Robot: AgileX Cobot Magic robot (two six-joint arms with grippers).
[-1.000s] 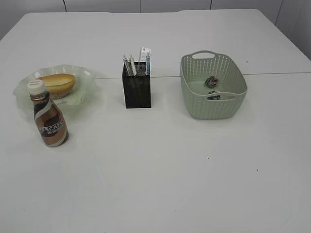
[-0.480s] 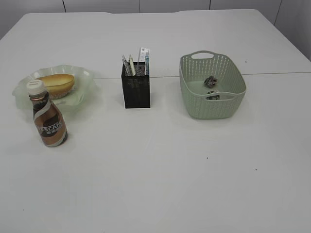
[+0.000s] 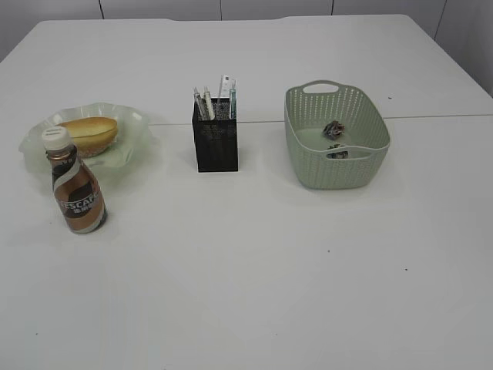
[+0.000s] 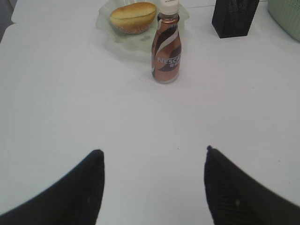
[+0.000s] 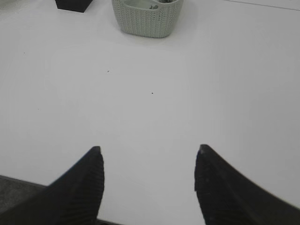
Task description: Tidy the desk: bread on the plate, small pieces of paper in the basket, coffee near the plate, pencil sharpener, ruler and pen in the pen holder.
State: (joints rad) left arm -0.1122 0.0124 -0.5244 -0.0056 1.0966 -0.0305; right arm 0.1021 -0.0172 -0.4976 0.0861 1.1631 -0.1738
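Observation:
The bread (image 3: 90,132) lies on the pale green plate (image 3: 132,150) at the left. A brown coffee bottle (image 3: 76,191) stands upright just in front of the plate. The black mesh pen holder (image 3: 216,144) holds pens and a ruler (image 3: 227,86); the pencil sharpener is hidden. Crumpled pieces of paper (image 3: 333,129) lie in the green basket (image 3: 337,164). My left gripper (image 4: 153,151) is open and empty, well short of the coffee bottle (image 4: 166,51) and bread (image 4: 132,13). My right gripper (image 5: 148,149) is open and empty near the table's front edge, far from the basket (image 5: 146,21).
The white table (image 3: 254,262) has a seam running across behind the pen holder. Neither arm shows in the exterior view. The table's front edge (image 5: 28,183) shows at the lower left of the right wrist view.
Nothing on the table has moved; the exterior picture only shifted very slightly early on.

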